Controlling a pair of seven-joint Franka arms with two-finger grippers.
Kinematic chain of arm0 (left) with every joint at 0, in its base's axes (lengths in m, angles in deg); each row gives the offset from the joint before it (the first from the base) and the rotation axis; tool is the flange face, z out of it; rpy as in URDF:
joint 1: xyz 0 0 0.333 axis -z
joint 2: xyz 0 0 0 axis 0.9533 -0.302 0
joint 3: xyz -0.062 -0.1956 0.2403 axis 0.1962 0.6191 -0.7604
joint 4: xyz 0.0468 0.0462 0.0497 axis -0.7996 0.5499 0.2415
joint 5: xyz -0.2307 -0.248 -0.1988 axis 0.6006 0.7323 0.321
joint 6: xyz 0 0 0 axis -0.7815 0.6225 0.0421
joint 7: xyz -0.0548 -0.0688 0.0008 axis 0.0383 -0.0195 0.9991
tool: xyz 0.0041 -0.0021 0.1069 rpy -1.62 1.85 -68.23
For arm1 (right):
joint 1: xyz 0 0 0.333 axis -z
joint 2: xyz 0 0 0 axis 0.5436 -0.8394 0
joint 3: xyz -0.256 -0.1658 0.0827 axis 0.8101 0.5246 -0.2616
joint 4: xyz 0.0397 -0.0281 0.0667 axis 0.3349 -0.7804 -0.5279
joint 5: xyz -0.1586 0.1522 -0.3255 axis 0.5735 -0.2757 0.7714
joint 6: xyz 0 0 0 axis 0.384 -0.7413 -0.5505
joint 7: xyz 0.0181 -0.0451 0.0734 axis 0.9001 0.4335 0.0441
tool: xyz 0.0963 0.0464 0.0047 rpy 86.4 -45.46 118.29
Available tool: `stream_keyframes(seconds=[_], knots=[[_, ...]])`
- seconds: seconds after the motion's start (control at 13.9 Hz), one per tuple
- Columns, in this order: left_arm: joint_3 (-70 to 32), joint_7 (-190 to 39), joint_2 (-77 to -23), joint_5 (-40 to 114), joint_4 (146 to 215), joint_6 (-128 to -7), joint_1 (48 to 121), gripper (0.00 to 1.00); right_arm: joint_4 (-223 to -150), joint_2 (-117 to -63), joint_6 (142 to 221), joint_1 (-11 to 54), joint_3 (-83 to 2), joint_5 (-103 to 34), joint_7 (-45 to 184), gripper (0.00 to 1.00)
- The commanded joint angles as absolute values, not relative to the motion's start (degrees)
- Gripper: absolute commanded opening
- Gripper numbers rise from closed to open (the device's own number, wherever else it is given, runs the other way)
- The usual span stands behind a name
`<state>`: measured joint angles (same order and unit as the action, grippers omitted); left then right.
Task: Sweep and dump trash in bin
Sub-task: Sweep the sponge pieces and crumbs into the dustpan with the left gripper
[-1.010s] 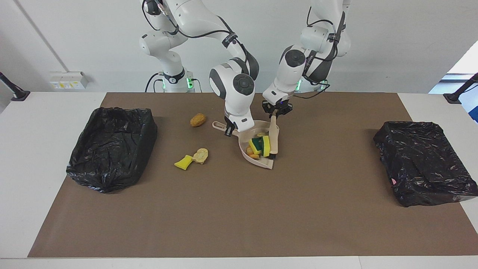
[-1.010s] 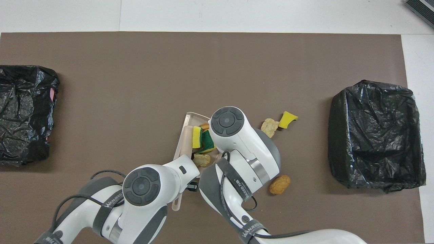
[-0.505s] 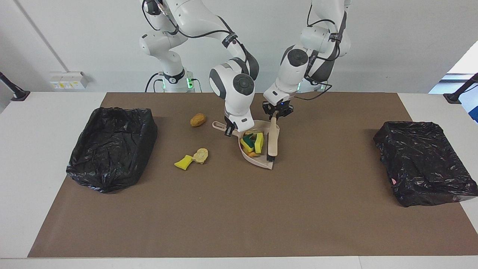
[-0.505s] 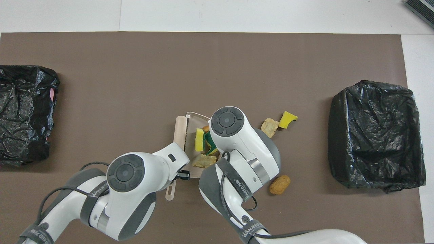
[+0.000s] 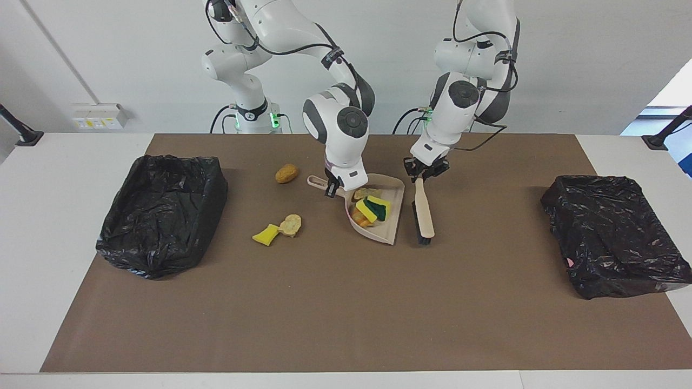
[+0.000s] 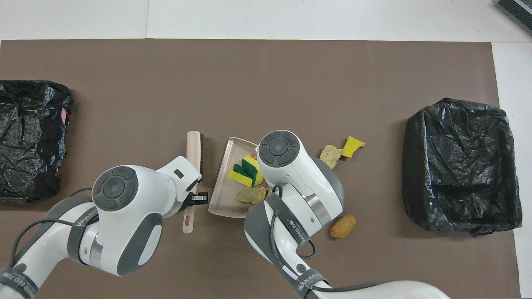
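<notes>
Sweep paused, dustpan [image 5: 385, 212] half-loaded.
I keep left gripper [image 5: 425, 170] pinching the brush [image 5: 423, 212], right gripper [image 5: 331, 187] pinching the dustpan handle; tilting risks spilling sponge chunks [image 5: 372, 208].

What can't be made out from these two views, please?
- Dustpan contents, overhead view: the right arm covers part of the pile.
- Right gripper, overhead view: hidden under its own arm.
- Both bins: black liners hide whatever is inside.
</notes>
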<state>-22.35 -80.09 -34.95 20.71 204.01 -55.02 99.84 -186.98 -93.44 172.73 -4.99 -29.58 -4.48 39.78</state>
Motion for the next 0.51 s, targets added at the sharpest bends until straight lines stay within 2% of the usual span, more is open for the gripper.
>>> stream_keyframes(seconds=[0.0,0.43], knots=[[-22.00,-79.66,-32.16,18.29,200.64,-47.47,97.74,0.00,-188.07,-91.80,173.21,-4.34,-29.30,-3.65,40.90,0.00],[-21.22,-84.92,-26.72,18.29,205.01,-45.95,97.91,0.00,-187.89,-83.29,172.51,2.59,-29.12,-4.17,42.93,0.00]])
